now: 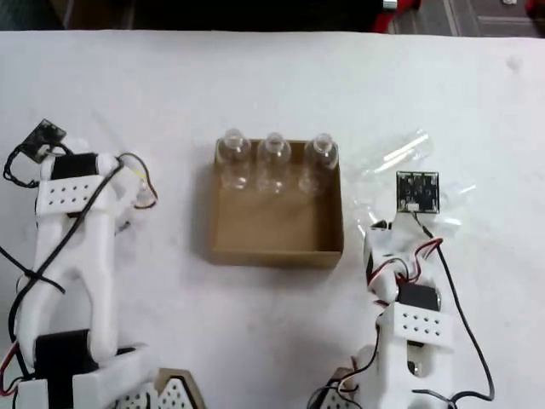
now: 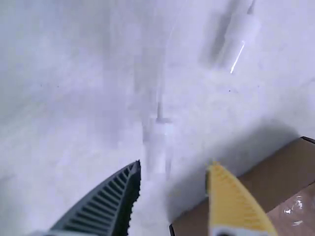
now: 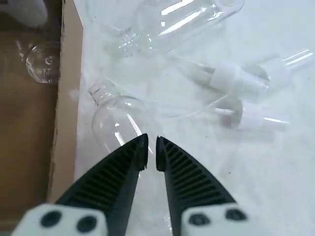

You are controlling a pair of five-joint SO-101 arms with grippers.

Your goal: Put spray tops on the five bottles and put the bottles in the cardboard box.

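Note:
The cardboard box (image 1: 277,230) sits mid-table with three clear bottles (image 1: 274,160) upright along its far wall, their necks bare. My left gripper (image 2: 172,182) is open just left of the box corner (image 2: 280,182), with a white spray top (image 2: 158,140) lying on the table just ahead of its fingers and another spray top (image 2: 236,39) farther off. My right gripper (image 3: 151,156) is shut on nothing, right of the box, its tips over a clear bottle (image 3: 115,123) lying on its side. A second lying bottle (image 3: 182,19) and three spray tops (image 3: 231,78) are beyond it.
The box wall (image 3: 66,98) runs close beside the right gripper, with one round bottle base (image 3: 44,61) visible inside. The white left arm (image 1: 77,247) and right arm (image 1: 409,324) flank the box. Crinkled clear plastic (image 1: 409,158) lies right of the box.

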